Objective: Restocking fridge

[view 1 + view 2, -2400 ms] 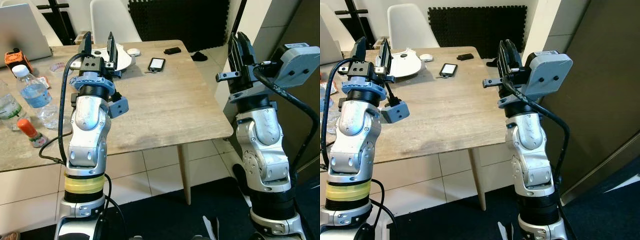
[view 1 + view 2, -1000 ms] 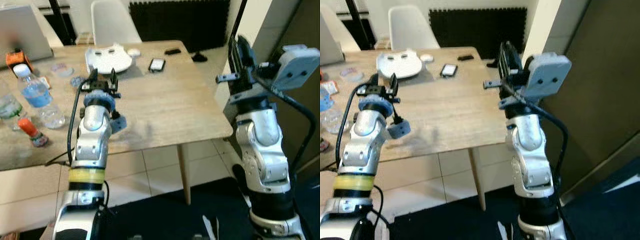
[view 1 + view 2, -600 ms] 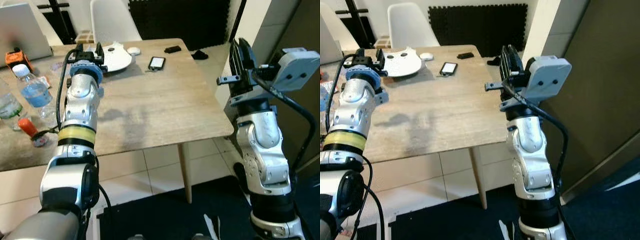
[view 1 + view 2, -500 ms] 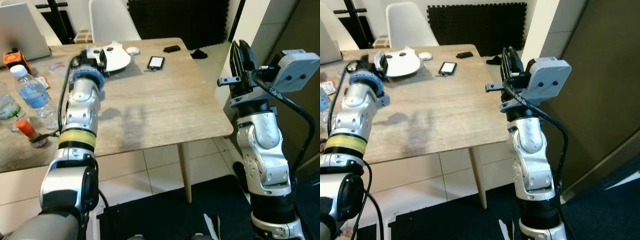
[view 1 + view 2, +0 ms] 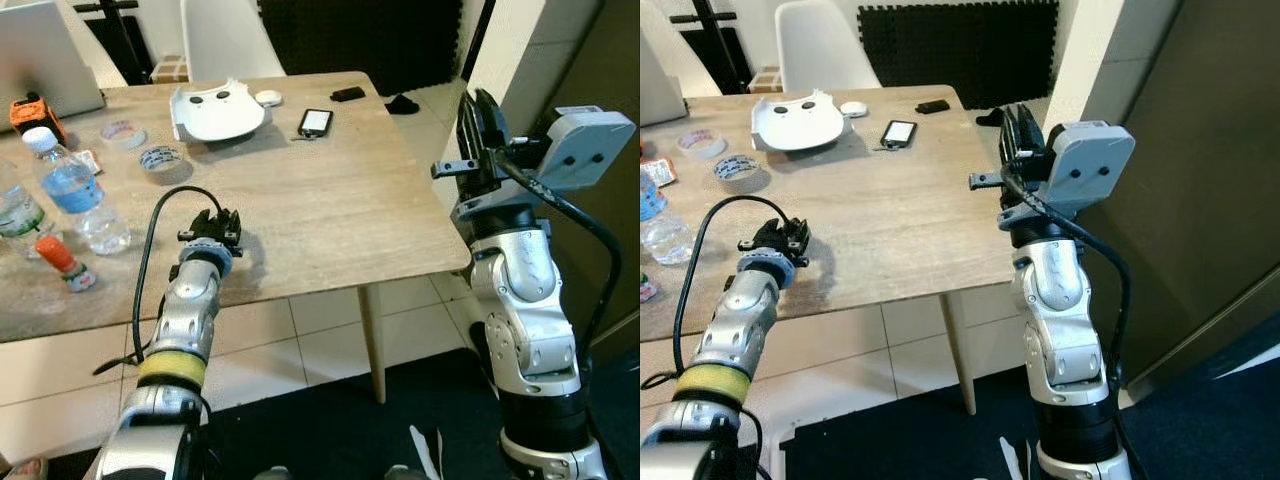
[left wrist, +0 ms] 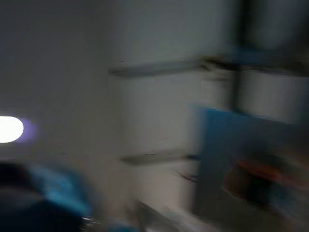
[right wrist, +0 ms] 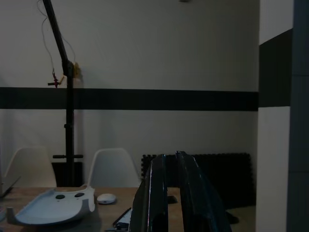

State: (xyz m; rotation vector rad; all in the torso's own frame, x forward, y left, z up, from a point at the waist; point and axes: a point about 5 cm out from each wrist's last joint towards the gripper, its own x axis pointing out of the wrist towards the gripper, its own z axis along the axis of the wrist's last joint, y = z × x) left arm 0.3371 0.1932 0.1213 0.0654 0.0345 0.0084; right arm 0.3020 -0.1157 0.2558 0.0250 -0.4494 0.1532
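Ahead, a wooden bench with things scattered over its far and left parts. Left tool low over the near bench edge, pointing away; too small to tell whether clenched or released. Left wrist view blurred beyond reading. Right tool raised off the bench's right corner, fingers upright and slightly apart, holding nothing. Two water bottles standing at the left edge, just beside a small red-capped bottle nearer the front. Two tape rolls behind them. White cat-shaped tray at the far middle, a small white disc touching its right side. Phone right of the tray, a small black thing beyond it. Laptop and an orange gadget at the far left corner. White chair behind the bench, before a black mat. Dark panel right of the right arm. Tiled floor below.
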